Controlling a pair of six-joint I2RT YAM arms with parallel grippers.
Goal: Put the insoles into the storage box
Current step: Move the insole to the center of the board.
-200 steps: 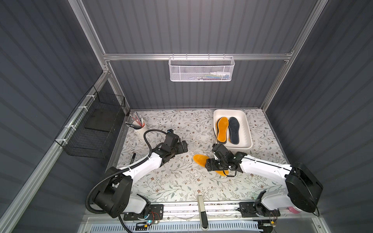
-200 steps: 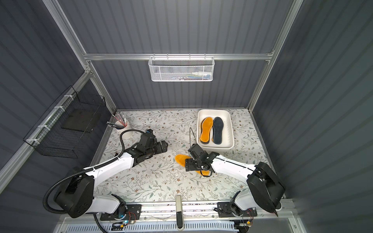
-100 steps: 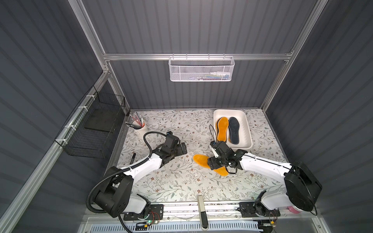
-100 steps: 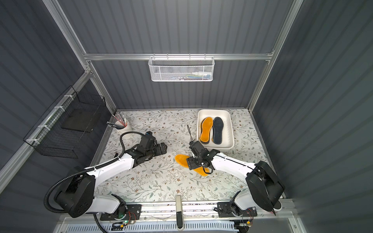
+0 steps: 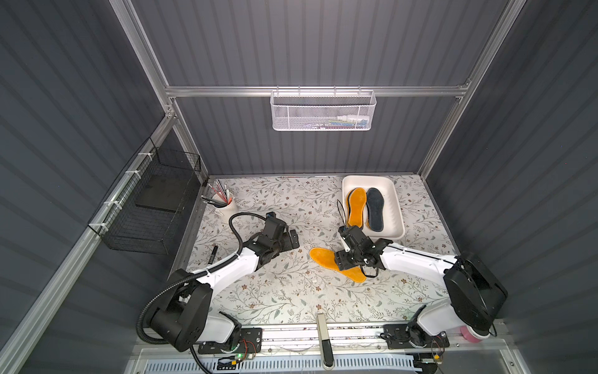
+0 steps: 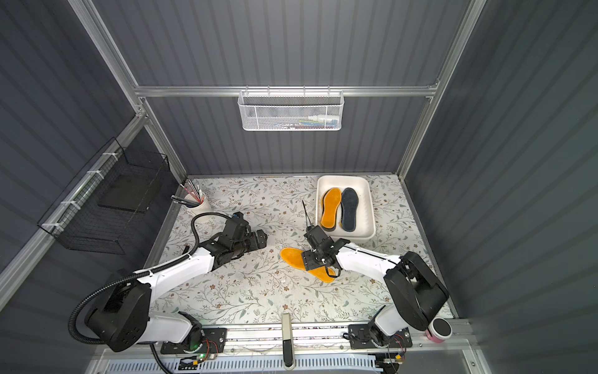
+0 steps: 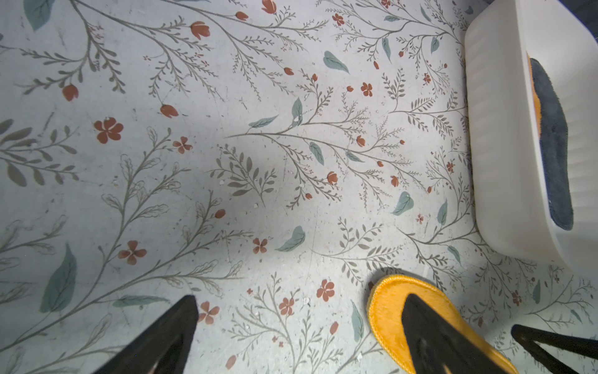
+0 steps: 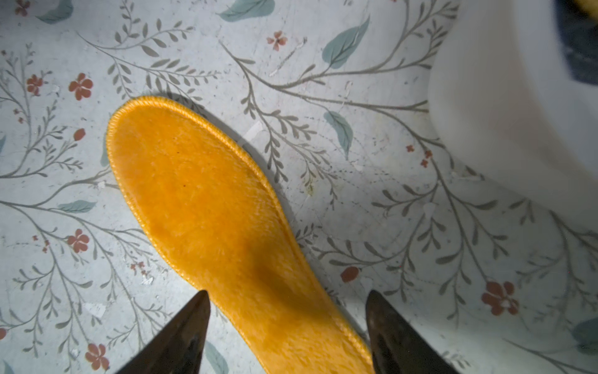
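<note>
The right tool (image 8: pixel 287 293), jaws apart, straddles the orange insole (image 8: pixel 194 194), probably light and floppy, best pinched at its waist between them.

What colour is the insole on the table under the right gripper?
The insole is fuzzy orange-yellow with a stitched edge; clearest in the right wrist view.

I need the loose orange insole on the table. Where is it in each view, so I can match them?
In a top view: loose orange insole on the table, just in front of the storage box.
In a top view: same spot.
Left wrist: its rounded end, partly behind a left gripper finger.
Right wrist: lying between the open right gripper fingers.
Shared landmark: the white storage box.
</note>
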